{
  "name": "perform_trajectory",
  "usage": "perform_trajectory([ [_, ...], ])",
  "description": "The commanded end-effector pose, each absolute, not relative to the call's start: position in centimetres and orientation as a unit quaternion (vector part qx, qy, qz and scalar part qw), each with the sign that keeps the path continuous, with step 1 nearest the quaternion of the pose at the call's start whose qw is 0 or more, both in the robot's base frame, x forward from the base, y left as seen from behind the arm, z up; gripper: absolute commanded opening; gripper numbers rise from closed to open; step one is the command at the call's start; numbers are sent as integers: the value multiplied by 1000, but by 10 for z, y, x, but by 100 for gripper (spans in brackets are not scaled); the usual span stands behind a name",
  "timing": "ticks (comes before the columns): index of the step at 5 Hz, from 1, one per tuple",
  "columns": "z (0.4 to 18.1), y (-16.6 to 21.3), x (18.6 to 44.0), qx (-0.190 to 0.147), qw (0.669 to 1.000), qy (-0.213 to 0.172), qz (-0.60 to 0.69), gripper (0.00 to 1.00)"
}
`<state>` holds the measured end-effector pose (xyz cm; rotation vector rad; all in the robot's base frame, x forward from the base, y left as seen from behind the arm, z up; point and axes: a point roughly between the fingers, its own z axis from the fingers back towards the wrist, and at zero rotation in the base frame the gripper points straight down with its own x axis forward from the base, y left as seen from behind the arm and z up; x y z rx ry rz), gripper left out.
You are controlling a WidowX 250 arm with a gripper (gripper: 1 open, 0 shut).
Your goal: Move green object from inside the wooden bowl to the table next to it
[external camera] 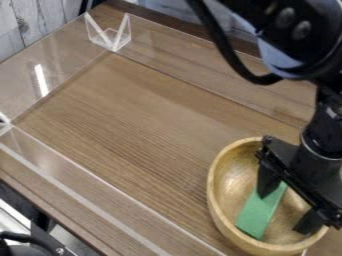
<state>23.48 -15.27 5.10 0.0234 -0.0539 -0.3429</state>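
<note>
A bright green block (263,212) lies flat inside the round tan wooden bowl (227,170) at the lower right of the brown wood-grain table (134,110). My black gripper (290,200) reaches down into the bowl with its jaws open, one finger (270,180) at the block's left and the other (315,217) at its right. The fingers straddle the block's upper end. Nothing is held.
Low clear acrylic walls (54,165) run along the table's edges, with a corner bracket (107,33) at the far left. The dark arm (287,40) fills the upper right. Bare tabletop stretches left of the bowl.
</note>
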Motion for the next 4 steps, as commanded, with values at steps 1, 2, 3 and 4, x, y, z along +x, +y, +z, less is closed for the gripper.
perform_trajectory([
  [1, 75, -168, 252, -7, 985, -77, -153, 100],
  [2, 74, -162, 261, -7, 991, -82, -109, 100],
  [3, 80, -155, 258, -9, 991, -85, -107, 100],
  [4, 82, -152, 253, -11, 990, -84, -109, 100],
])
